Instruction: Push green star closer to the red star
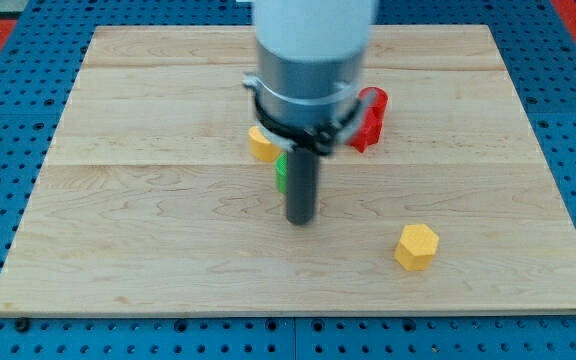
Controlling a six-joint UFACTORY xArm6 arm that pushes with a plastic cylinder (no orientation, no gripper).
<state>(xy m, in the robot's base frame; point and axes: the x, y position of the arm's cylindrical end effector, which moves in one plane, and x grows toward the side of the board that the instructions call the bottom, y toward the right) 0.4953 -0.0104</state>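
From where I sit, the wooden board [148, 250] fills the view, and my arm's pale housing [313, 50] hangs over its middle, hiding a good deal. There is no pincer on this rig to be apart or together, only the dark rod, whose end, my tip [300, 220], rests on the wood just below the centre. The red star [371, 118] shows at the housing's right edge, partly covered. A yellow hexagonal block [416, 246] lies well apart toward the view's bottom right, and another yellow block [262, 146], shape unclear, peeks out at the rod's left. The green star [281, 172] is only a sliver touching the rod's left side, just above my tip; its facing and long axis I cannot tell. I judge I am mid-approach: the next push should carry the green up and rightward, from its lower-left side.
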